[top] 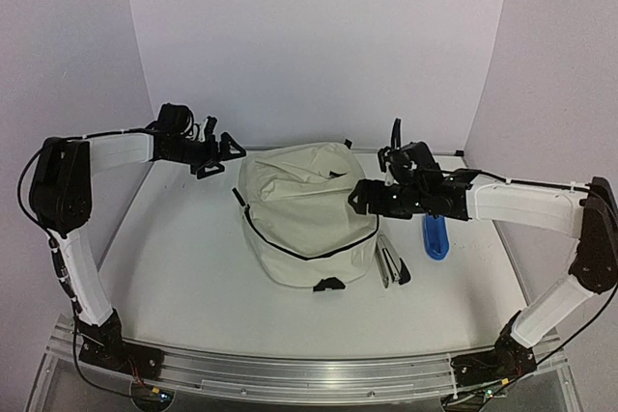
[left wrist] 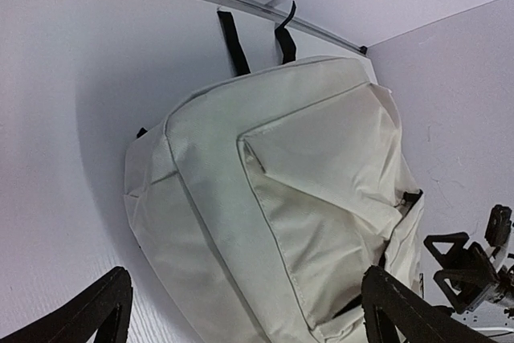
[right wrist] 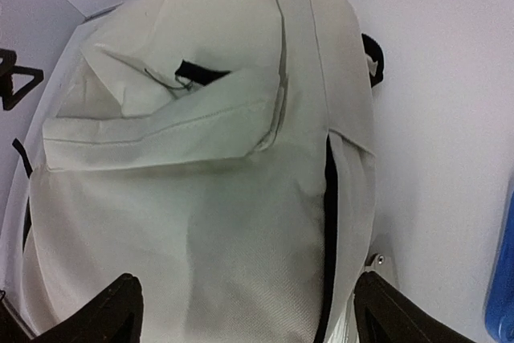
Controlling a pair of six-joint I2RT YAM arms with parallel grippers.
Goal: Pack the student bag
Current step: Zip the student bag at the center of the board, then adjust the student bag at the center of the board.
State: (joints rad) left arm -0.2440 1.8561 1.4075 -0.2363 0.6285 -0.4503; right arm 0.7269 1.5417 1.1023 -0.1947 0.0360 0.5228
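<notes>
The student bag (top: 304, 224), a cream fabric backpack with black straps and zippers, lies in the middle of the white table. My left gripper (top: 214, 153) hovers open at the bag's far-left corner, apart from it. In the left wrist view the bag (left wrist: 281, 198) fills only part of the frame and the left gripper (left wrist: 249, 315) holds nothing. My right gripper (top: 372, 198) hangs open over the bag's right side. In the right wrist view the bag (right wrist: 201, 182) shows a dark zipper gap (right wrist: 329, 222), and the right gripper (right wrist: 249, 311) is spread wide above the fabric with nothing between its fingers.
A blue object (top: 435, 236) lies on the table right of the bag, under the right arm, and shows at the edge of the right wrist view (right wrist: 502, 295). A silver-and-black stapler-like item (top: 390, 262) rests against the bag's near-right side. White walls enclose the table.
</notes>
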